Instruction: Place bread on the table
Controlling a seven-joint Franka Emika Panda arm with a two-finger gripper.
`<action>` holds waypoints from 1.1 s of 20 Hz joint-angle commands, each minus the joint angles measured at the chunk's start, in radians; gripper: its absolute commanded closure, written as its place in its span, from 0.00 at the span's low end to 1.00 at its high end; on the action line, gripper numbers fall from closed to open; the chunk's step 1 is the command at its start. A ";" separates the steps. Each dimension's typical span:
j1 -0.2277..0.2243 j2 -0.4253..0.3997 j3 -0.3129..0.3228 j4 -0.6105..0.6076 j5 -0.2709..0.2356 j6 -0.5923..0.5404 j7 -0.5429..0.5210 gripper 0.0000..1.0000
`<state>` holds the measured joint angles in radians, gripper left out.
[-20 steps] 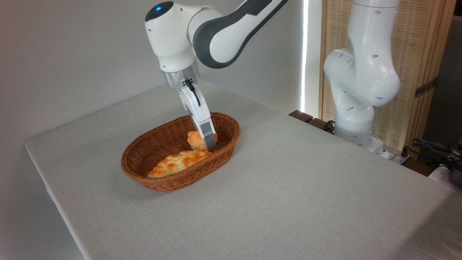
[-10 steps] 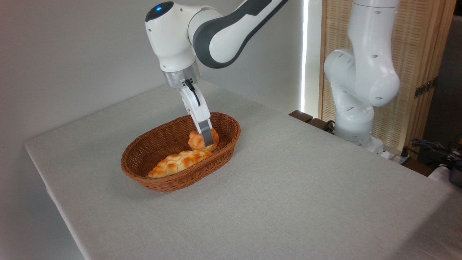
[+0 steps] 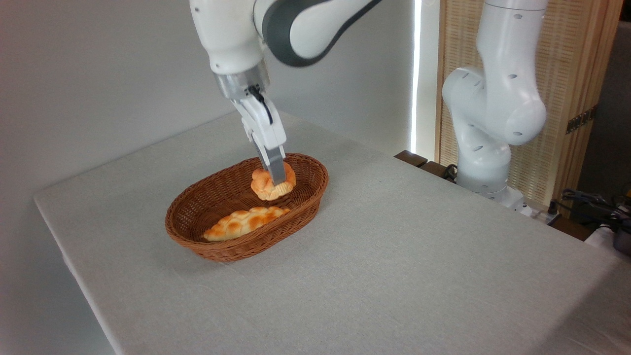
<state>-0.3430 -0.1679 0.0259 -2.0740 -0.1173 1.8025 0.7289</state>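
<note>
Camera: hand (image 3: 276, 178) clamped on bun (image 3: 272, 184), bun raised a little inside basket (image 3: 197, 231) (loaf (image 3: 244, 223) left inside), not yet high enough to clear rim toward desk (image 3: 394, 266).

Two pieces of bread: one round bun (image 3: 272, 183) and one braided loaf (image 3: 244, 222). One wicker basket (image 3: 217, 246) (oval), one table (image 3: 394, 271), two arms (image 3: 315, 19).

Basket rim (image 3: 315, 190): rises around the held bread (image 3: 268, 185).
Table (image 3: 394, 266) to the right: wide and bare.
</note>
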 commanded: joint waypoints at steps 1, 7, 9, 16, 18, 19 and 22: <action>-0.004 0.002 0.058 0.109 0.042 -0.068 0.001 0.76; -0.004 0.036 0.117 0.135 0.252 -0.051 0.012 0.71; -0.004 0.083 0.149 0.137 0.281 0.003 0.012 0.71; -0.002 0.172 0.249 0.140 0.292 0.216 0.012 0.67; -0.002 0.189 0.259 0.138 0.294 0.283 0.012 0.43; -0.002 0.203 0.259 0.137 0.294 0.294 0.010 0.12; -0.005 0.222 0.255 0.132 0.341 0.294 0.010 0.00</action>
<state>-0.3378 0.0265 0.2734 -1.9524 0.1703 2.0814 0.7346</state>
